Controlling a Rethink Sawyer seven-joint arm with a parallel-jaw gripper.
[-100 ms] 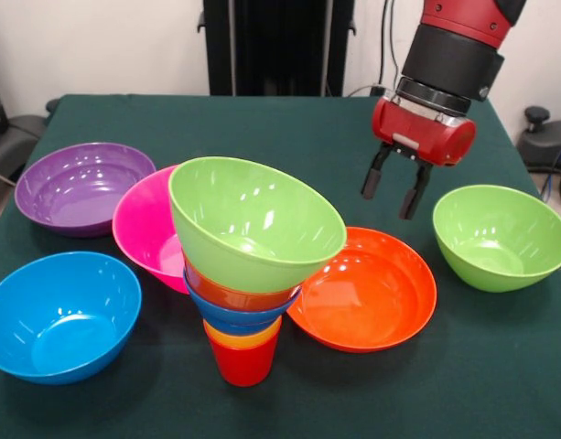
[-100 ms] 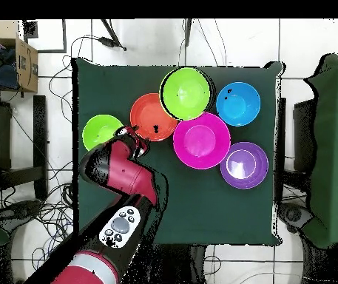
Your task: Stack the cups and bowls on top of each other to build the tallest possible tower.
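Front view: the tower (image 1: 246, 265) is seen leaning on its red cup (image 1: 243, 361), topped by a tilted lime bowl (image 1: 253, 222), while the gripper (image 1: 395, 190) hangs empty with jaws parted, between the large orange-red bowl (image 1: 367, 288) and the loose lime bowl (image 1: 501, 236). Overhead view: both bowls are confirmed beside the gripper (image 2: 137, 140). Toppling is judged likely if another wide bowl is added off-centre.

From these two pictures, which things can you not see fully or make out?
- Tower: overhead view shows only its top green bowl; the cups beneath are hidden.
- Pink bowl: front view, partly behind the tower.
- Gripper: overhead view, mostly under the arm.
- Arm: front view, cut off at the top edge.
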